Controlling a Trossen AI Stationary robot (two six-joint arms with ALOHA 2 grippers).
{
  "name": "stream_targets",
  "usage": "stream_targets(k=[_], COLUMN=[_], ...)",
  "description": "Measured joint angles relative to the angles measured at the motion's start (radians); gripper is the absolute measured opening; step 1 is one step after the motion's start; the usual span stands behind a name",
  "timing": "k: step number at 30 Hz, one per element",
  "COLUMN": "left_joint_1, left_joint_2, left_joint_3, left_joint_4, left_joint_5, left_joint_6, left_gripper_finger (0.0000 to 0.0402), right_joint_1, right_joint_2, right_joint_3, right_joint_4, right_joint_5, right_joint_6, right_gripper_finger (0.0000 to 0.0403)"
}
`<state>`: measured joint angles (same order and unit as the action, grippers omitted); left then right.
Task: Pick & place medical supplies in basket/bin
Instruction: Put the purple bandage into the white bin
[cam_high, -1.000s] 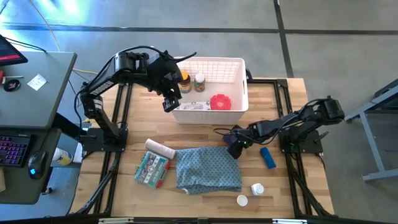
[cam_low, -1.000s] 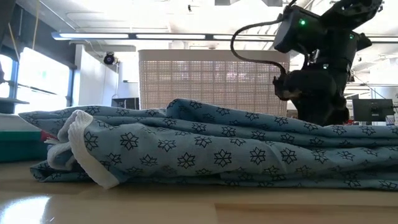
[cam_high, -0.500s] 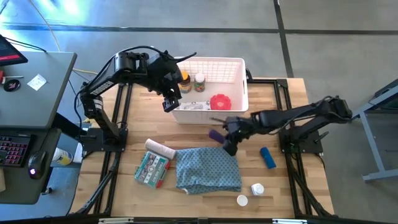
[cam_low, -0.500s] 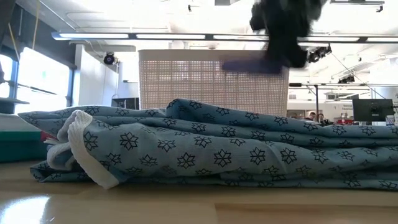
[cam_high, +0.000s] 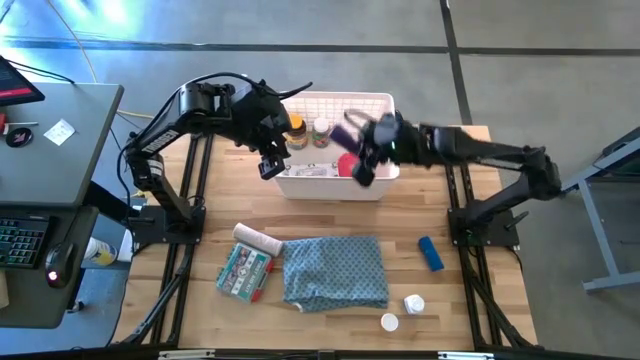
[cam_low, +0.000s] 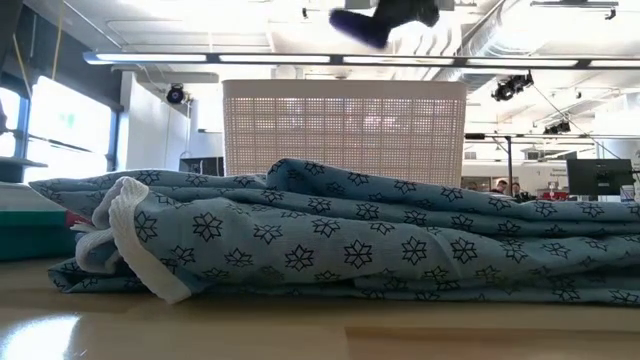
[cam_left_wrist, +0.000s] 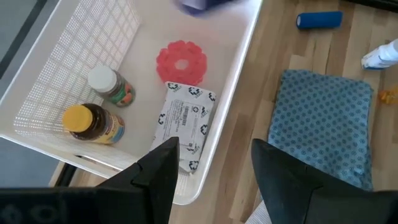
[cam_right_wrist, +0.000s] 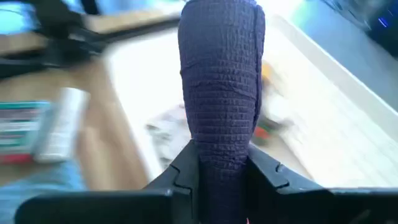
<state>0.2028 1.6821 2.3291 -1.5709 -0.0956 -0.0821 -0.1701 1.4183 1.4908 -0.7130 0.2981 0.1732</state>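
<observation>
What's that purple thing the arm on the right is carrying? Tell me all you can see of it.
The purple roll is a stubby cylinder with a crinkled, ribbed, fabric-like surface, like a wrap bandage. The right gripper pinches its lower end between two dark fingers, so it sticks out beyond them. It is held in the air above the white basket, touching only the fingers.

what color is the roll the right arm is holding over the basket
Purple roll, with a crinkled weave; right wrist view shows it best.
</observation>
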Motion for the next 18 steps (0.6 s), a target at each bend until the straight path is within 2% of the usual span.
stream_targets(k=[5,9,14,18], left_joint_1=[0.0,0.0,0.0,0.0], left_joint_2=[0.0,0.0,0.0,0.0], left_joint_3=[0.0,0.0,0.0,0.0], left_joint_4=[0.0,0.0,0.007,0.008], left_joint_5=[0.0,-0.001,-0.005,-0.011], left_joint_6=[0.007,0.011,0.025,0.016], left_gripper_finger=[0.0234,0.0234,0.0234,0.0234], right_joint_1=[-0.201,-0.274,-0.29,-0.287], right_joint_2=[0.042,0.083,0.123,0.148], right_joint_3=[0.0,-0.001,-0.001,-0.001], right_joint_4=[-0.061,-0.16,-0.271,-0.274], right_joint_5=[-0.224,-0.382,-0.436,-0.438], right_joint_6=[-0.019,-0.095,-0.176,-0.241], right_gripper_finger=[0.007,0.0076,0.0091,0.0096])
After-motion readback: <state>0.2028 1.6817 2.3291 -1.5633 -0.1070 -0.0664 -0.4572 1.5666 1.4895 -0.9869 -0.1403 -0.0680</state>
